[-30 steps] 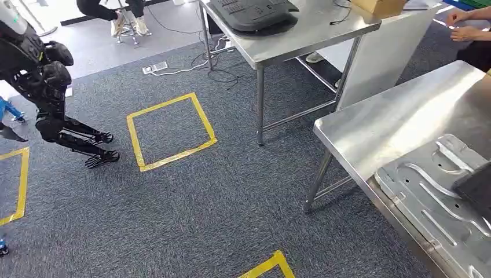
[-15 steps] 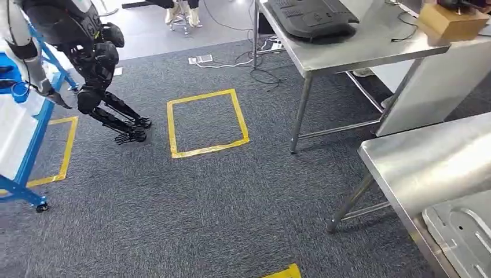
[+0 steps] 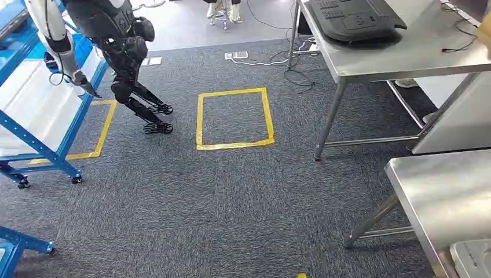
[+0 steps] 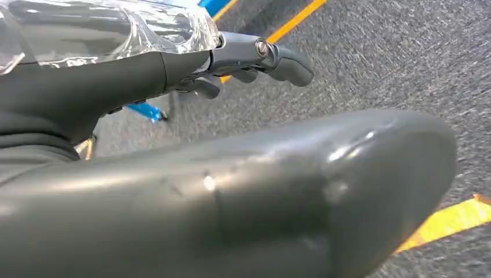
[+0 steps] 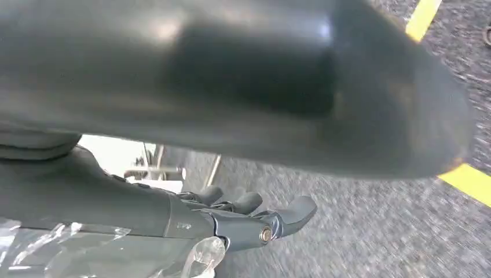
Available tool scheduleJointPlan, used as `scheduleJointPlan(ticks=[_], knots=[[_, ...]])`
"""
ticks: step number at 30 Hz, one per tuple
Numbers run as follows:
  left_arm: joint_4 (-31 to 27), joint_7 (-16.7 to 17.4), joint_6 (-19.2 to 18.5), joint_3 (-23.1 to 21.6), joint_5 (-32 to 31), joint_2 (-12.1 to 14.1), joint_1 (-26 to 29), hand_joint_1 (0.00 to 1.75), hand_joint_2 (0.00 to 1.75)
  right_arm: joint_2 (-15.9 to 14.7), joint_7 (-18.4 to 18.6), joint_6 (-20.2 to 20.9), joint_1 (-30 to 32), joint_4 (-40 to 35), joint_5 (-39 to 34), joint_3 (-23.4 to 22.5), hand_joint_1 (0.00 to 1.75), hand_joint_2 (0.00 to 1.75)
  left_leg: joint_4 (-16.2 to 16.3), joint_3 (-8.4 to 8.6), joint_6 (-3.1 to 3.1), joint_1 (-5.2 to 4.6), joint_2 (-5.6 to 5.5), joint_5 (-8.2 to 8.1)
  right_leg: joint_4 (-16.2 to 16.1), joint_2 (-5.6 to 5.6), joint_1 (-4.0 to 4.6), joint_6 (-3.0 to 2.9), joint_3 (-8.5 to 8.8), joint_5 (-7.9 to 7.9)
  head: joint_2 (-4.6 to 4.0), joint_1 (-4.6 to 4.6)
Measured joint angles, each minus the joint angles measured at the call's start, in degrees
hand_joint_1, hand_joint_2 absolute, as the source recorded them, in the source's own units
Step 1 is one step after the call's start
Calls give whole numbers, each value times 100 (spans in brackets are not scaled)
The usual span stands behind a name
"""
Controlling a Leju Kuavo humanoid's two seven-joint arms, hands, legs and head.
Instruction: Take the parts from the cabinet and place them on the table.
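Where the grey metal part (image 3: 472,259) shows, we see just its corner: pale stamped sheet with a raised rim, lying flat on the steel tabletop (image 3: 440,197) at the lower right of the head view, close to the near edge. Blue cabinet (image 3: 35,98) stands well apart at far left, on castors, with white shelves; we cannot tell what lies on them.

Left hand (image 4: 173,75) hangs over the carpet (image 3: 231,197), its dark fingers (image 4: 289,63) stretched out with a slight curl, thumb (image 4: 260,191) blurred and close to the lens. Nothing is in it, so we read it as loose and empty. Clear plastic film wraps the cover behind the hand.

Right hand (image 5: 173,214) has the same pose: fingers (image 5: 295,209) extended, slightly bent, apart from the thumb, holding nothing, carpet and yellow tape beneath.

Elsewhere, a yellow tape square (image 3: 234,143) marks the carpet mid-floor. Another robot (image 3: 124,52) with dark legs stands just beside the cabinet. A second steel table (image 3: 405,55) at upper right carries a black moulded piece (image 3: 353,20).
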Motion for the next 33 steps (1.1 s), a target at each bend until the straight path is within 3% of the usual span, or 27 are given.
scheduleJointPlan(ticks=[1, 4, 5, 6, 7, 8, 10, 11, 12, 13, 14, 15, 16, 17, 20, 21, 22, 23, 25, 26, 27, 28, 29, 30, 31, 32, 33], knots=[[0, -4, 0, -2, 0, -2, -19, 0, 0, 2, -4, 0, 0, 0, 0, 0, 0, 0, -21, -9, -17, -20, -43, -19, -5, -62, 25, 44, 8, -28, 0, 2], [0, -59, 2, -2, 9, 2, 4, 0, 0, 9, -50, 0, -36, -2, -7, 0, 0, 0, -52, -35, 39, -62, -260, -13, -103, -263, -24, 120, 81, -19, 0, 0], [0, -74, 4, 0, 24, 4, 14, 0, 0, 22, -61, 0, -74, -4, 0, 0, 0, 0, -199, 23, 62, -62, -352, 59, -182, -330, 24, 174, 159, -15, 0, -2], [0, -85, 8, 0, 32, -4, 53, 0, 0, 11, -63, 2, -68, -5, 2, 0, 0, 0, -339, 154, 10, 46, -431, 152, -131, -80, -21, 188, 178, -67, 0, 9], [0, -98, 13, -2, 22, -7, 35, 0, 0, 4, -66, 2, -51, -4, 2, 0, 0, 0, -433, 206, 21, 57, -498, 173, 64, 238, 1, 196, 106, -187, -2, 11], [0, -101, 11, 0, 26, -4, 8, 0, 0, -2, -68, 2, -44, -4, 2, 0, 0, 0, -438, 215, 43, 69, -564, 195, 489, 398, 4, 211, -122, -404, 0, 24], [0, -103, 11, 2, 26, -13, -13, 0, 0, -15, -66, 24, -26, -2, 4, 4, 0, 0, -434, 226, 49, 71, -734, 187, 1384, 496, -6, 238, -630, -696, 0, 37], [0, -109, 11, 2, 42, -17, -8, 0, 0, -15, -66, 33, -16, -2, 7, 7, 0, 0, -430, 232, 47, 78, -823, 179, 1575, 499, -7, 250, -796, -661, 0, 37], [0, -114, 11, 2, 44, -17, -5, 0, 0, -15, -66, 44, -14, -2, 9, 7, 0, 0, -428, 239, 44, 85, -869, 177, 1550, 500, -9, 256, -821, -590, 0, 39], [0, -116, 11, 2, 59, -20, 14, 0, 0, -15, -63, 59, -7, -2, 9, 9, 0, 0, -415, 262, 14, 113, -1012, 155, 1152, 517, -26, 277, -735, -231, 0, 39], [0, -116, 9, 2, 66, -20, 17, 0, 0, -18, -63, 59, -6, -2, 9, 11, 0, 0, -388, 274, -20, 138, -1104, 132, 649, 587, -50, 298, -543, 95, 0, 37], [0, -116, 9, 2, 68, -17, 13, 0, 0, -24, -61, 59, -3, -2, 11, 13, 0, 0, -332, 253, -75, 149, -1188, 91, 98, 852, -107, 343, -321, 362, 0, 39], [0, -116, 9, 2, 66, -11, -8, 0, 0, -22, -59, 59, 13, -2, 9, 20, 0, 0, -231, 210, -123, 117, -1257, 34, -140, 1060, -134, 335, -245, 321, 0, 44], [0, -118, 4, 2, 66, -13, -13, 0, 0, -22, -61, 61, 8, -2, 9, 24, 0, 0, -222, 180, -141, 130, -1321, 14, -106, 1005, -121, 231, -258, 327, 0, 33], [0, -116, 2, 2, 66, -13, 49, 0, 0, -22, -63, 59, -54, -2, 11, 28, 0, 0, -252, 148, -233, 203, -1469, 16, -111, 821, -54, 75, -240, 326, 0, 35], [0, -114, 2, 2, 68, -15, 70, 0, 0, -24, -57, 59, -54, -2, 11, 28, 0, 0, -145, 132, -237, 215, -1272, -34, -124, 731, -57, 32, -231, 337, 0, 33], [0, -111, 2, 2, 66, -20, 58, 0, 0, -31, -59, 57, -46, -2, 13, 28, 0, 0, 126, 5, -249, 186, -941, -203, -123, 679, -44, -10, -227, 326, 0, 22], [0, -107, 2, 2, 68, -20, 27, 0, 0, -29, -59, 55, -31, -2, 13, 28, 0, 0, 598, -234, -270, 187, -765, -456, -123, 587, -21, -32, -224, 316, 0, 15], [0, -101, 2, 2, 77, -20, 2, 0, 0, -30, -59, 57, -6, -2, 11, 33, 0, 0, 1625, -743, -285, 186, -655, -900, -122, 400, 15, -51, -224, 294, 0, 13], [0, -101, 0, 2, 77, -20, 13, 0, 0, -31, -59, 57, -4, -2, 11, 33, 0, 0, 1930, -894, -279, 185, -649, -987, -122, 321, 30, -56, -223, 282, 0, 11], [0, -101, 0, 2, 76, -20, 30, 0, 0, -31, -59, 57, -5, -2, 11, 33, 0, 0, 1911, -895, -265, 183, -647, -918, -122, 246, 43, -59, -214, 272, 0, 11], [0, -100, 0, 2, 77, -20, 40, 0, 0, -31, -59, 55, -10, -2, 11, 35, 0, 0, 1616, -742, -233, 174, -640, -744, -122, 179, 54, -59, -201, 261, 0, 11], [0, -101, 0, 2, 77, -20, 41, 0, 0, -28, -59, 57, -14, -2, 11, 37, 0, 0, 1106, -469, -186, 151, -604, -505, -122, 111, 64, -57, -180, 245, 0, 11], [0, -101, 0, 2, 74, -20, 33, 0, 0, -28, -59, 57, -15, -2, 13, 39, 0, 0, 385, -74, -119, 90, -456, -222, -123, 29, 64, -52, -142, 226, 0, 11], [0, -103, 0, 2, 72, -17, 18, 0, 0, -26, -59, 57, -15, -2, 13, 44, 0, 0, -99, 198, -30, 6, -103, -90, -126, -30, 63, -40, -112, 210, 0, 11], [0, -101, 0, 2, 68, -17, -1, 0, 0, -20, -59, 57, -15, -2, 13, 50, 0, 0, -161, 185, -30, -19, -46, -102, -117, -79, 96, 6, -91, 171, 0, 22], [0, -105, 0, 2, 66, -17, -5, 0, 0, -22, -59, 57, -20, -2, 13, 59, 0, 0, -167, 177, -15, -47, -126, -107, -128, -115, 69, 30, -76, 164, 0, 13]])
